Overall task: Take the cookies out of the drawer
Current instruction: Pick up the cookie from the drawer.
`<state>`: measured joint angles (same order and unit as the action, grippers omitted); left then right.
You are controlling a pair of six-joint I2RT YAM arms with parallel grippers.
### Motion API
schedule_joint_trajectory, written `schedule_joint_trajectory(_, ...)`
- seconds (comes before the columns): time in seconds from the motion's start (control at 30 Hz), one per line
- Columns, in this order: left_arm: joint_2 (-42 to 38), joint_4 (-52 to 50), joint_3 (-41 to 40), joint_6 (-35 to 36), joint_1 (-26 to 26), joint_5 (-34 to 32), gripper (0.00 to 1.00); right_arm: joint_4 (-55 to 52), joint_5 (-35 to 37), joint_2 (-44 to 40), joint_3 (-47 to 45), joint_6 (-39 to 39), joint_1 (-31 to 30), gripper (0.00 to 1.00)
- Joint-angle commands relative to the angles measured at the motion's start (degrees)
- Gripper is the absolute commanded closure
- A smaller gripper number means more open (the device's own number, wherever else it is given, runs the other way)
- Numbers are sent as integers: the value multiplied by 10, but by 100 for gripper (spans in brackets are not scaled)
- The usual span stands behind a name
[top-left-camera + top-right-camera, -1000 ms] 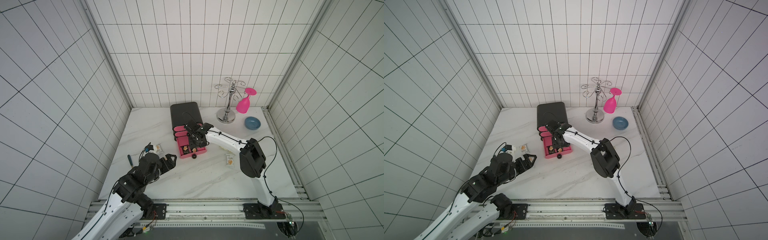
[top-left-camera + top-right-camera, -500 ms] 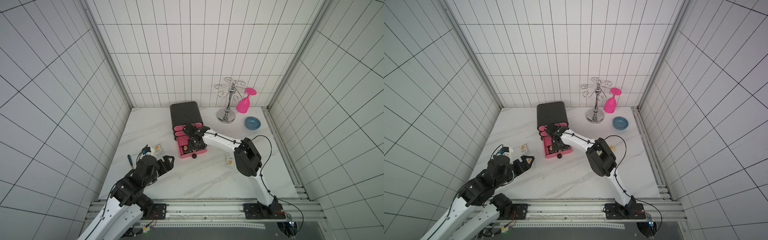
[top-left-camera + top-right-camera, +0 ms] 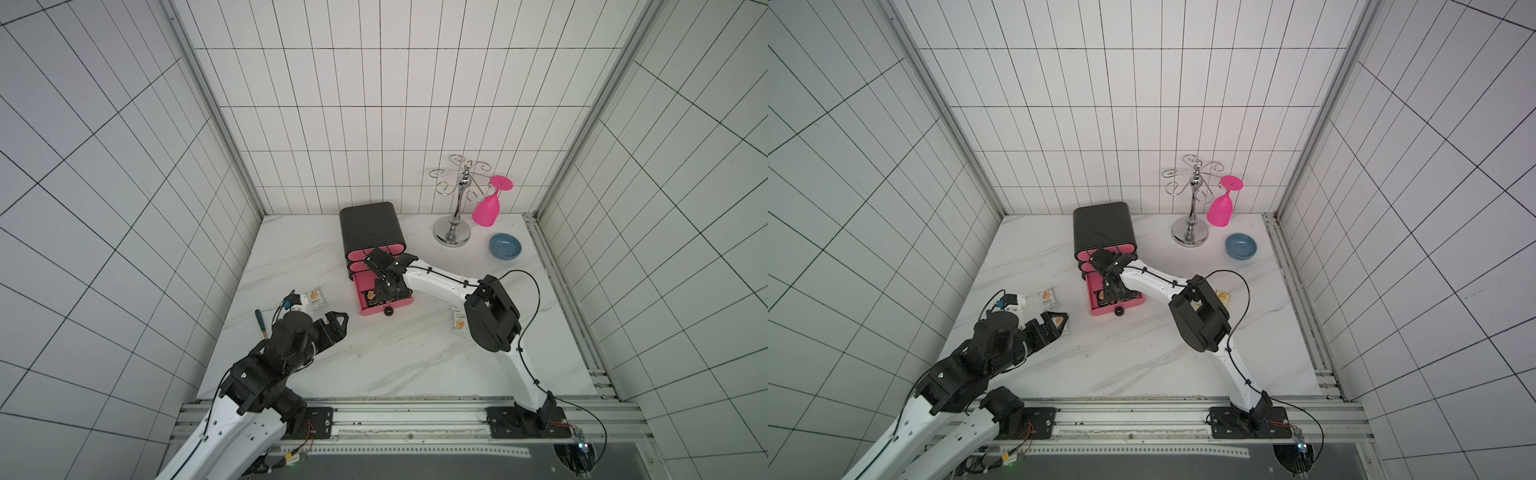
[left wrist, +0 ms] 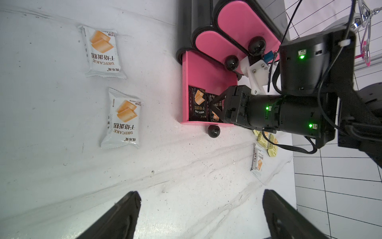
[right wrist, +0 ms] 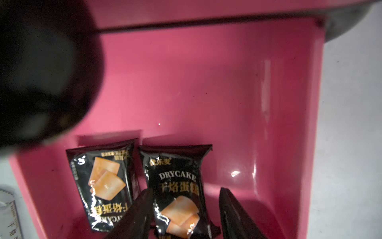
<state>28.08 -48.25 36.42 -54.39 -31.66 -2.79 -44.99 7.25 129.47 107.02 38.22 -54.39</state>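
The bottom pink drawer (image 3: 386, 309) (image 3: 1100, 309) stands pulled out. On its floor (image 5: 196, 82) lie two black cookies packets (image 5: 103, 186) (image 5: 177, 186), side by side. My right gripper (image 5: 186, 190) (image 3: 384, 291) (image 4: 217, 109) reaches down into the drawer, open, one finger on each side of the right-hand black packet. Two white cookies packets (image 4: 102, 50) (image 4: 123, 120) lie on the table left of the drawer. Yellow and white packets (image 4: 268, 142) (image 3: 458, 323) lie to its right. My left gripper (image 4: 201, 198) (image 3: 338, 322) hovers open and empty over the table's front left.
The black cabinet (image 3: 372, 230) with two shut pink drawers stands at the back. A chrome glass rack (image 3: 455, 208) with a hanging pink glass (image 3: 490, 208) and a blue bowl (image 3: 504, 246) are at the back right. A blue-handled utensil (image 3: 262, 328) lies at the left edge.
The right arm's elbow has shifted slightly left while its gripper came down into the drawer. The left arm has hardly moved.
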Motion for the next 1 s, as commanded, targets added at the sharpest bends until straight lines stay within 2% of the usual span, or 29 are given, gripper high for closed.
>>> schedule_joint_trajectory(0.0, -8, -4, -8, 6, 3, -2, 4, 10, 5, 23, -7, 10, 4, 45)
schedule_joint_trajectory(0.33, -14, -11, -11, 6, 5, -3, 4, 24, -6, 37, -18, 24, 7, 48)
schedule_joint_trajectory(0.5, -15, -11, -15, 2, 4, -6, 4, 49, -22, 26, -39, 32, 12, 54)
schedule_joint_trajectory(0.67, -14, -11, -15, 2, 4, -7, 4, 85, -38, 3, -67, 40, 20, 73)
schedule_joint_trajectory(0.97, -10, -8, -14, 6, 4, -7, 4, 150, -61, -64, -108, 44, 34, 77)
